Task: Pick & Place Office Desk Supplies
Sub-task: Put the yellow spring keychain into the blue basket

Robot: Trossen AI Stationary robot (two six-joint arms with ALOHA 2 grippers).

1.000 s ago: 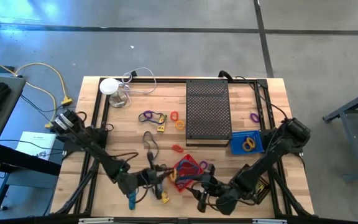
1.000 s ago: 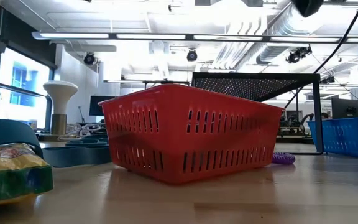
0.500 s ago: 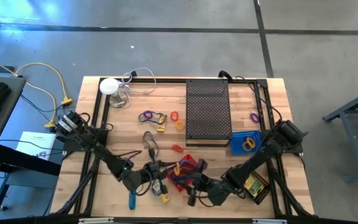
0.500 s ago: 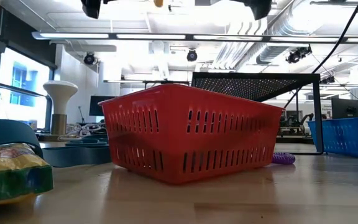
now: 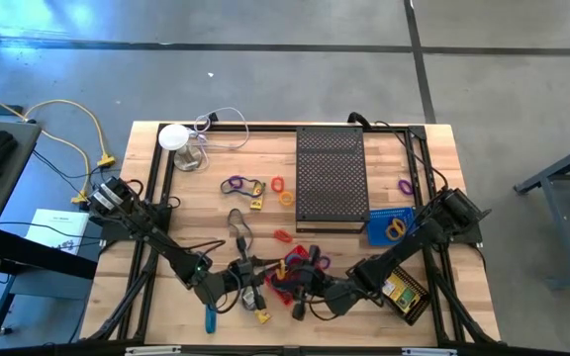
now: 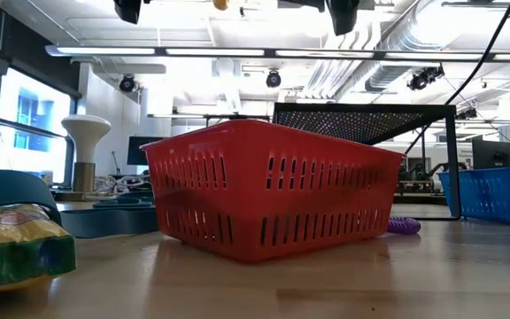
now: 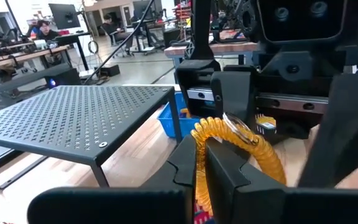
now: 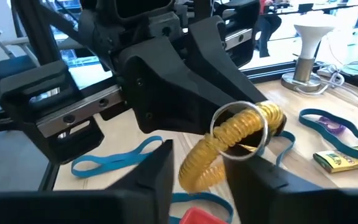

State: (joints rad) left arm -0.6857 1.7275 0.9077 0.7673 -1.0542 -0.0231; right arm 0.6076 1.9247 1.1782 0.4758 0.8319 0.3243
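Note:
A yellow coiled loop (image 8: 229, 146) with a thin clear ring on it hangs in the air over the red basket (image 5: 295, 269), near the table's front edge. My left gripper (image 7: 201, 158) is shut on it. My right gripper (image 8: 201, 180) faces the left one from the table's right. It is open, with one finger on either side of the coil's free end. In the low view only the tips of my left gripper (image 6: 131, 9) and right gripper (image 6: 343, 13) show, above the red basket (image 6: 264, 190). My left gripper pinches one end of the yellow coil (image 7: 207, 138) between its two fingers. The fingers lie level and come from the table's left. The rest of the coil arches out past the fingertips, lifted clear above the red basket. Whether my right gripper touches the coil, I cannot tell.
A black perforated tray (image 5: 330, 178) stands at the far middle, with a blue basket (image 5: 394, 225) to its right. The white round object (image 5: 174, 136) sits far left. Loose loops (image 5: 234, 185), rings (image 5: 281, 191), yellow packets (image 5: 262, 316) and a teal stick (image 5: 209, 318) lie about.
My right gripper has gone from the table's near edge toward the left and a little farther in. It has rolled at the wrist and now stands over the red basket, its fingers around the coil. The coil has stayed in my left gripper.

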